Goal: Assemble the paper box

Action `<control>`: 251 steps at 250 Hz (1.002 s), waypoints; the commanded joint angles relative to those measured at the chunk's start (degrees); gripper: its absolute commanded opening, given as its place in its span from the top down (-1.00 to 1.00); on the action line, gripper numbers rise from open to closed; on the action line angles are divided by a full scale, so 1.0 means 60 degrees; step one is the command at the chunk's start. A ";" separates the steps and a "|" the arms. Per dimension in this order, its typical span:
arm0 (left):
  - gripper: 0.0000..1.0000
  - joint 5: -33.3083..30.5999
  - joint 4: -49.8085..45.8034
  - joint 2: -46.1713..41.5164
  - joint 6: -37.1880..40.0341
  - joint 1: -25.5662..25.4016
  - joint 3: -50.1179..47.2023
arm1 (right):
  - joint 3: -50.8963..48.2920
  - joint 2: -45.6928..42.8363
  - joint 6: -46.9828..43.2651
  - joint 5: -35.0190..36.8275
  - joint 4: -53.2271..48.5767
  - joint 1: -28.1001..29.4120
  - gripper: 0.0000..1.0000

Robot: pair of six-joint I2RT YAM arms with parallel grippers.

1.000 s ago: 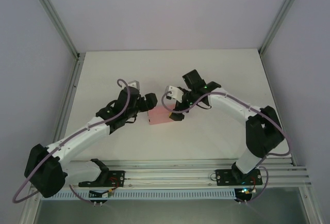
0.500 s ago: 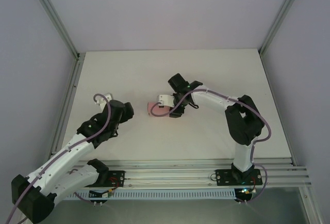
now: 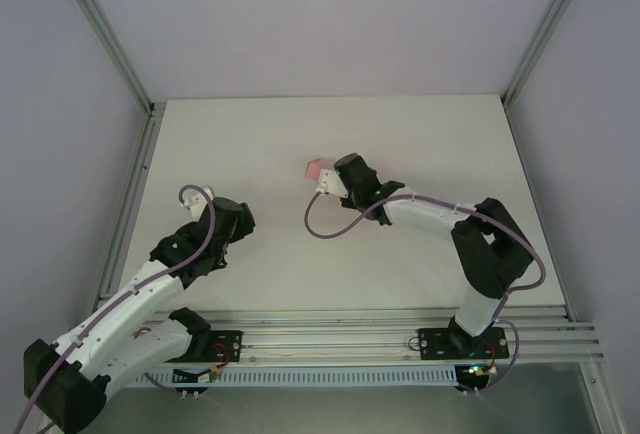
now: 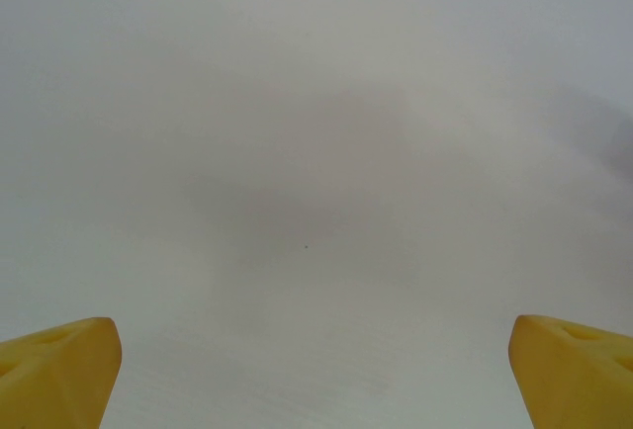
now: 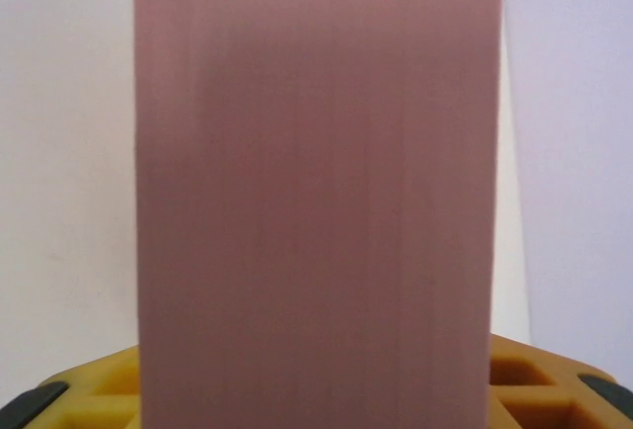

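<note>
Right gripper is now carrying the paper box farther toward the table's far edge, jaws clamping it. Left gripper is hovering nearer the left edge, fingers spread apart, gripping nothing.

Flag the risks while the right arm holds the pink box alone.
1. The paper box is thin card gripped at one end by the right gripper; its jaws could crease or crush it.
2. The left gripper hangs open over the table, well away from the box, so a slip would go uncaught.
</note>
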 commanded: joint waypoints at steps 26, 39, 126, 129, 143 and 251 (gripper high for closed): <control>-0.99 -0.0110 0.0082 0.0070 0.0092 0.0119 0.0074 | -0.0768 0.0650 -0.0565 0.1297 0.2376 0.0052 -0.06; -0.99 -0.0103 0.0093 0.0008 0.0069 0.0122 0.0049 | -0.0755 0.0676 -0.0338 0.1192 0.1991 0.0107 -0.12; -0.99 0.0159 0.0429 0.0072 0.0095 0.0149 0.0055 | -0.0770 -0.1602 0.2351 -0.3676 -0.1871 0.0699 -1.00; -0.99 0.0185 0.0483 0.0101 0.0120 0.0145 0.0049 | -0.0800 -0.1740 0.2436 -0.3904 -0.1878 0.0694 -1.00; -0.99 0.0278 0.0646 0.0285 0.0197 0.0168 0.0087 | -0.0915 -0.2321 0.2660 -0.5024 -0.2073 0.0692 -1.00; -0.99 -0.0696 0.5481 0.3143 0.2784 0.2700 -0.0379 | -0.2686 -0.4303 1.0040 -0.5356 0.0254 -0.4921 -1.00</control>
